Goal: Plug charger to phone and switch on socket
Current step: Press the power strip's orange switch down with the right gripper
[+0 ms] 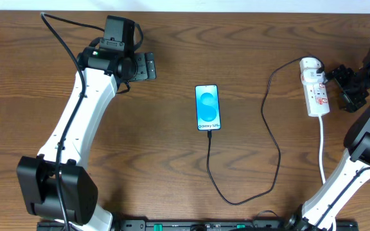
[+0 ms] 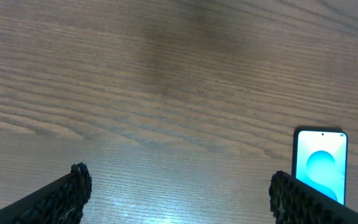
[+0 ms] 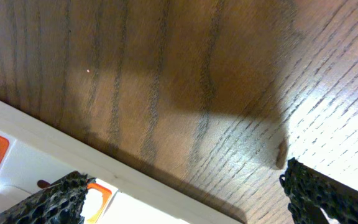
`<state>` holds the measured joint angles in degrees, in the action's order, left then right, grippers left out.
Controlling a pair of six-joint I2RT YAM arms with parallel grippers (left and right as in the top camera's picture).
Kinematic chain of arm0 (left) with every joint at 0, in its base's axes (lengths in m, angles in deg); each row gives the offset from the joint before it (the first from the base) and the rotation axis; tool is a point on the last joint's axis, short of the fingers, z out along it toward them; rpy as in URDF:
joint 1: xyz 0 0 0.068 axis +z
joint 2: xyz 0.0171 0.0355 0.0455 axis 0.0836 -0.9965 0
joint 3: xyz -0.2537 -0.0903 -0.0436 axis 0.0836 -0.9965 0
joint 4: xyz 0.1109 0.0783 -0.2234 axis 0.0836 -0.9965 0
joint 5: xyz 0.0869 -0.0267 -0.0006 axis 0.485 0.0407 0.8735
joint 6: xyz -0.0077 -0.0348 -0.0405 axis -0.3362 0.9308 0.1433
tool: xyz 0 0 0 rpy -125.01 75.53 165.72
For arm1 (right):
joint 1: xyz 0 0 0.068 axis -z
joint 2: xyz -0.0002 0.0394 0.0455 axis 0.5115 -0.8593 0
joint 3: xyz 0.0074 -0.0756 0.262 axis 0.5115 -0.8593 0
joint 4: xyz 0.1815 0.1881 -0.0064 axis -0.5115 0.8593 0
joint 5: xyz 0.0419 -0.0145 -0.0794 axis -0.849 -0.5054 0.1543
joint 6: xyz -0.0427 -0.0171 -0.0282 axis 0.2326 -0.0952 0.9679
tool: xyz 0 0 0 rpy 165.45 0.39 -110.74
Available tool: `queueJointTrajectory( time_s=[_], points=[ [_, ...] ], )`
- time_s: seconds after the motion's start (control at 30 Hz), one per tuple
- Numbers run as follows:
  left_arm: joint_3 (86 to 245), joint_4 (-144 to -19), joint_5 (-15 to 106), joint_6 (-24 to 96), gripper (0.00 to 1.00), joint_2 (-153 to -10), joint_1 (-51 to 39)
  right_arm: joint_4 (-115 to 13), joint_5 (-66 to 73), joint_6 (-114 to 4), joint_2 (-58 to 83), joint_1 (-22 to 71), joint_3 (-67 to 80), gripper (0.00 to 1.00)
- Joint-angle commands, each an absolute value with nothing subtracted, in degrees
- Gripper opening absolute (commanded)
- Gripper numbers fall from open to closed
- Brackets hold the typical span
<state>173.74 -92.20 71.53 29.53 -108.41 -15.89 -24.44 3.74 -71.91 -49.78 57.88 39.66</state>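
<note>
Seeing slim black smartphone with teal screen (image 1: pixel 207 107) flat mid-way across the brown wooden table (image 1: pixel 172 167). Thin black charger cable (image 1: pixel 209 151) meets its 6 o'clock edge; I can't tell if it's seated. It loops to the narrow white power strip (image 1: pixel 315 90) at the phone's 3 o'clock. Left pincer (image 1: pixel 145 66) released, empty, at the phone's 10 o'clock. Right pincer (image 1: pixel 339 86) released, empty, just beside the strip's 3 o'clock side.

Robotics lab bench, left arm (image 1: pixel 76 122) and right arm (image 1: pixel 368 122) on a black base rail (image 1: pixel 172 225), wood-grain table (image 1: pixel 153 160)
</note>
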Motion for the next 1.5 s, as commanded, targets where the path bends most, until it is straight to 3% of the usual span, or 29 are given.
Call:
queueJointTrajectory(
  time_s=[0.0,1.47],
  points=[
    [173.9,-92.4,72.1,28.8,0.93,-108.8,-16.1,-23.2,1.9,-70.4,-51.8,57.5,39.7,0.99],
    [173.9,-92.4,72.1,28.8,0.93,-108.8,-16.1,-20.6,-0.8,-69.0,-51.9,55.3,39.0,0.99]
  ],
)
